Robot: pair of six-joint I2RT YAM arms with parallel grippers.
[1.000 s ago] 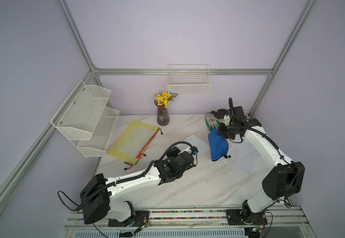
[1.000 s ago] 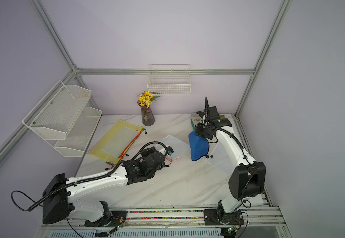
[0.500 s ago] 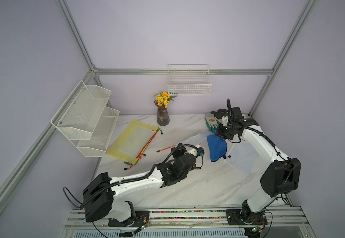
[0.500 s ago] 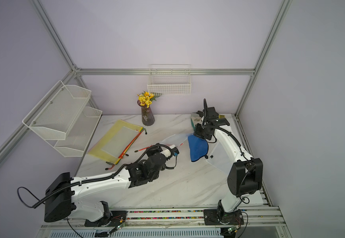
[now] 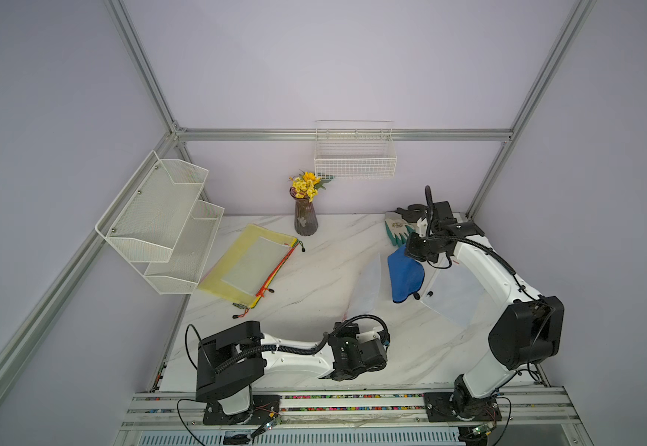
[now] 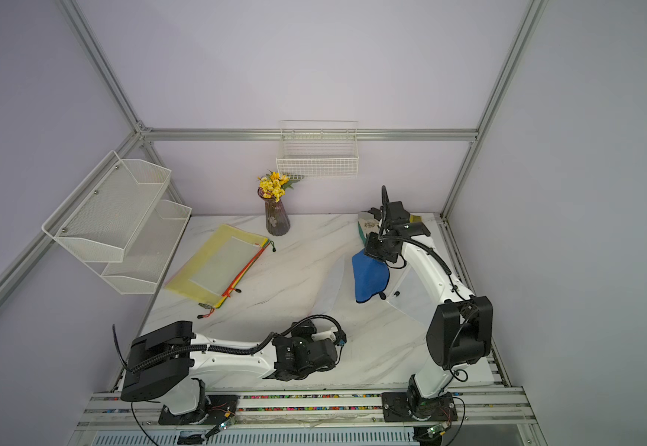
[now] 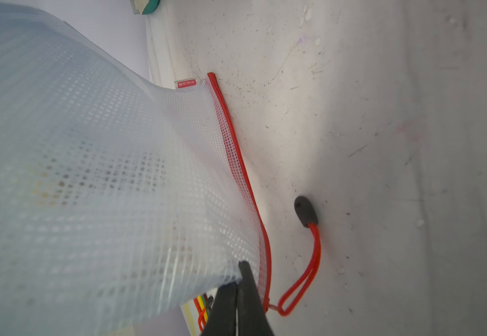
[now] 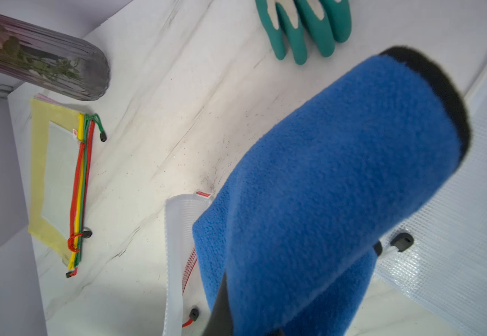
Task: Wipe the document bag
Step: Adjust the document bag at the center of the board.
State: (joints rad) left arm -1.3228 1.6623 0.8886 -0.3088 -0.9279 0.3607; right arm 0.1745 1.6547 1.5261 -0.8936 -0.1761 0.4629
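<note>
While the left gripper [image 7: 240, 280] pinches a corner of the translucent mesh red-zippered document bag [image 7: 105, 174], raised off the white marble table [image 5: 314, 270], the right gripper [image 5: 410, 251] clamps a blue fleece cloth [image 5: 404, 278] beside it.

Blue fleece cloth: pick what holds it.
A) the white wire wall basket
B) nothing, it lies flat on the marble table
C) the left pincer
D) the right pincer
D: in both top views the blue fleece cloth hangs from the right pincer, shut on its top edge; the left pincer grips the translucent white mesh document bag instead.
</note>
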